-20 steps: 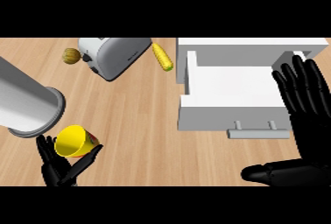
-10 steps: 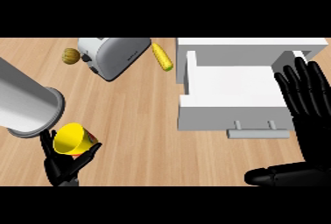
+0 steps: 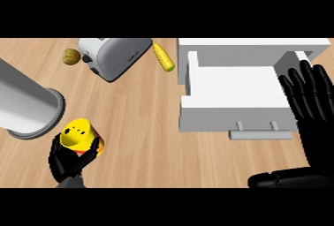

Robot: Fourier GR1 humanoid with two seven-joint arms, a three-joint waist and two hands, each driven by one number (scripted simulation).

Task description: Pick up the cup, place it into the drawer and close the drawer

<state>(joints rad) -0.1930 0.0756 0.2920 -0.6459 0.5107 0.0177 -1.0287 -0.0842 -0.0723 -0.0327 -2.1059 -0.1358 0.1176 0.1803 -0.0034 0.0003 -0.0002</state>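
Head view: the cup (image 3: 78, 132) sits tilted at eight o'clock, the left hand (image 3: 68, 161) curled round its lower body. It looks light, stiff and smooth, so a hold around the wall suits. The drawer (image 3: 222, 115) lies open at two o'clock; the right hand (image 3: 313, 101) rests spread at three.

Head cam, steep down onto counter (image 3: 143, 132)
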